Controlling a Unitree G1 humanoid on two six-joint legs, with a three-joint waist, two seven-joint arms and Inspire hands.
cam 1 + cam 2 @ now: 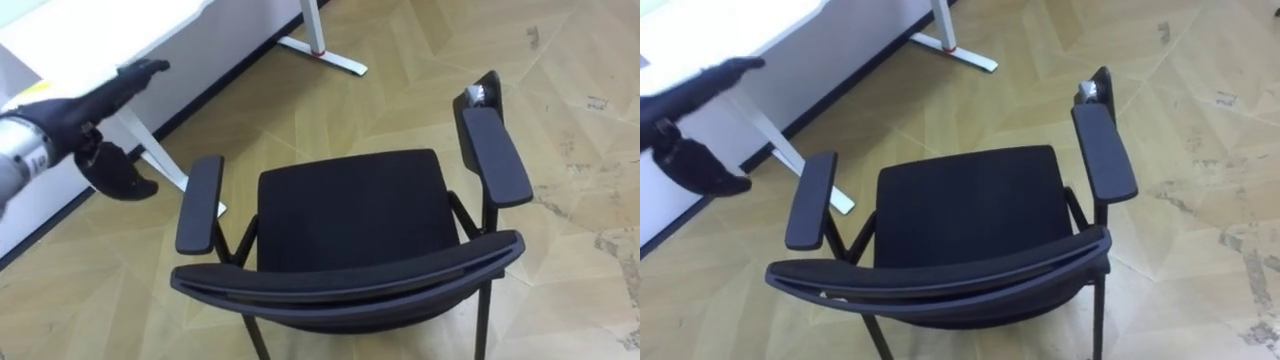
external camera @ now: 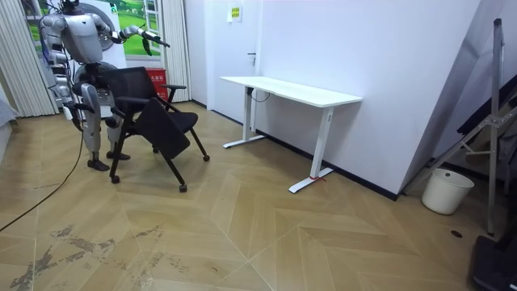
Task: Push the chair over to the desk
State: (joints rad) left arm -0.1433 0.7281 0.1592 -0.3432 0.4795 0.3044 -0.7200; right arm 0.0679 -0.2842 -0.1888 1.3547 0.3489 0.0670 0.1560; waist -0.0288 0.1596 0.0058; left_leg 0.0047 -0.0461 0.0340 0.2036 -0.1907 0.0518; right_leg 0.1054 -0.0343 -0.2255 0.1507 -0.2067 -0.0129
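Left hand [image 1: 80,115] raised, fingers [image 1: 143,72] straight

Both eye views look steeply down from the robot's head, close over the chair [image 1: 350,215], bench [image 1: 100,40] at 10 o'clock. The room view stands well off, robot at its 10 o'clock; all share chair and bench.

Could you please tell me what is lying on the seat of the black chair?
Nothing lies on the visible part of the seat: bare black cushion between the two armrests. Its rear strip is covered by the curved backrest, so that cannot be checked.
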